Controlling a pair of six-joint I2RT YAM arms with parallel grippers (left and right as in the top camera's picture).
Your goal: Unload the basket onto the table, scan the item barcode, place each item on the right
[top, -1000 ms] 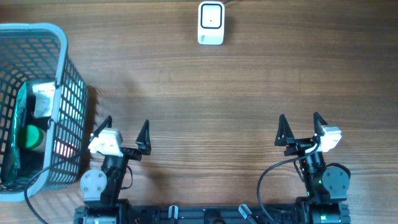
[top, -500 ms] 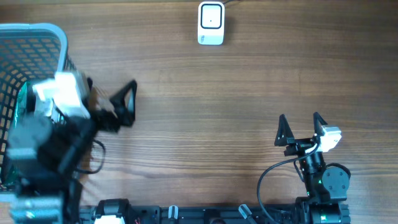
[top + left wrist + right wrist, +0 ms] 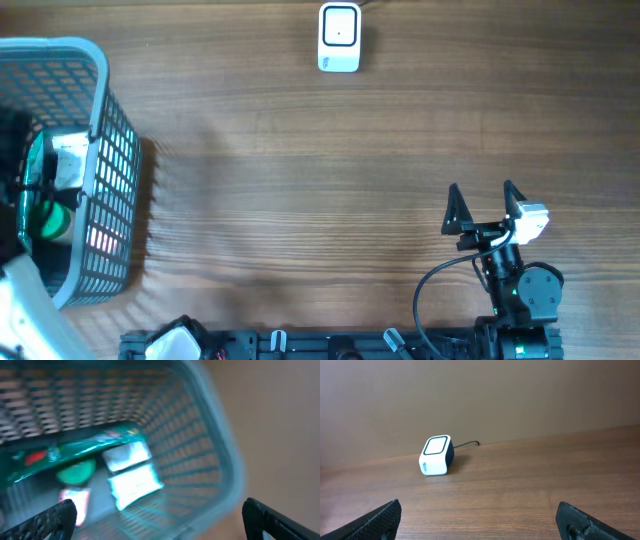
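Step in hand: reaching into the basket (image 3: 97, 62) for an item to scan; nothing is held yet.
Left gripper: the left gripper (image 3: 159, 506) hangs over the basket's open top with its jaws wide apart and nothing between them; its view is blurred.
Right gripper: the right gripper (image 3: 482, 192) is parked low on the right of the counter (image 3: 330, 180), jaws spread and empty, facing the scanner.
Item location: a white packet (image 3: 131, 472) lies inside the basket on its floor, beside a long green packet (image 3: 65, 452) and a green round lid (image 3: 76, 471). No barcode can be read on any of them.
Scanner: the barcode scanner (image 3: 338, 38) stands at the far edge of the counter, well apart from the basket, window facing up.
Best target: probably the white packet, since it lies flat and almost under the jaws.
Approach: come straight down inside the rim, keeping both fingers clear of the mesh wall on the right.
Grasp: pinch the packet across its narrow side, near one edge, so the printed faces are left uncovered.
Risk: soft wrapping may crumple or drag the green packet up with it; lift slowly and check that only one thing rises.
After lifting: clear the rim fully before swinging toward the scanner, then turn the barcode face toward its window.
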